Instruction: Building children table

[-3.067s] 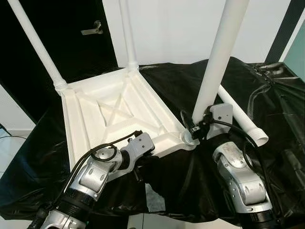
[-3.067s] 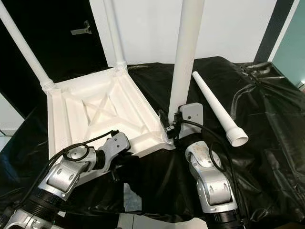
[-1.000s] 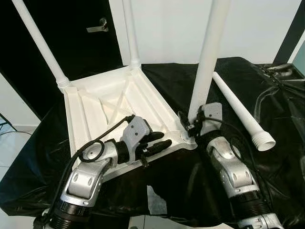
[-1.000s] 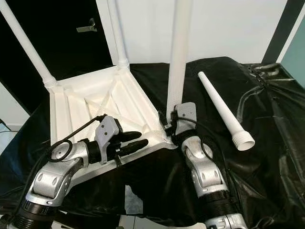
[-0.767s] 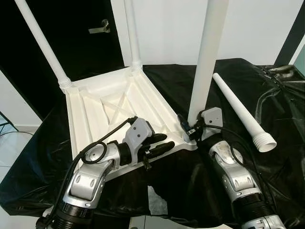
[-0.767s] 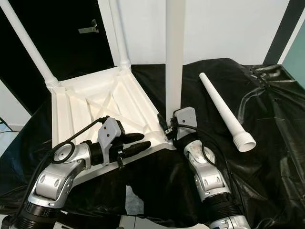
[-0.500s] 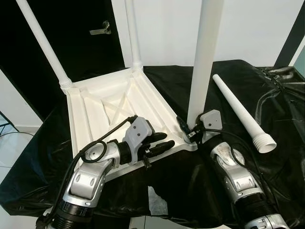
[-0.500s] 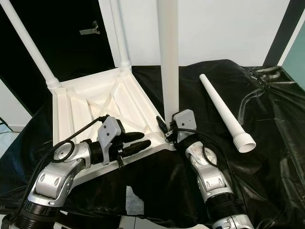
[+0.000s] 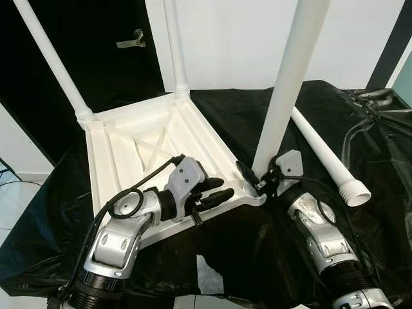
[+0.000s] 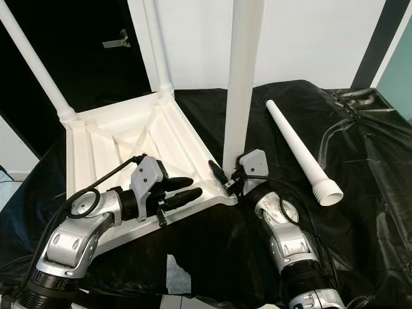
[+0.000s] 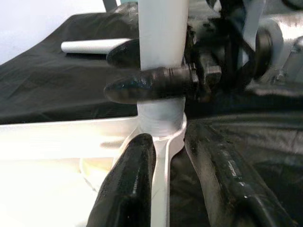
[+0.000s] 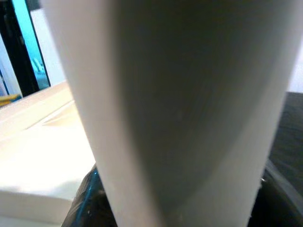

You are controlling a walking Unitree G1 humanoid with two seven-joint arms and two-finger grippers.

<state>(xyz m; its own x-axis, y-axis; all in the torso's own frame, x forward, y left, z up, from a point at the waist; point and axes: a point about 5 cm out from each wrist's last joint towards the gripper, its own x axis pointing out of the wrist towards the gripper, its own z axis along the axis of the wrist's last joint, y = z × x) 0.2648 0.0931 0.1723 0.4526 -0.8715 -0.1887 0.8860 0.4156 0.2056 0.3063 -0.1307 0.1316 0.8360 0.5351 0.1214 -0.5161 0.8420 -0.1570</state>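
Head views: an upturned white tabletop lies on a surface draped in black sheet, two legs fitted at its far corners. A loose leg lies to the right. Behind are a white wall and a dark door.

Left wrist view: the left claw, parted, straddles the tabletop's near edge.

Right wrist view: the right claw is clamped on the near-corner leg, which tilts.

Open black-covered table at upper centre; the loose leg bars the right, two upright legs crowd upper left.
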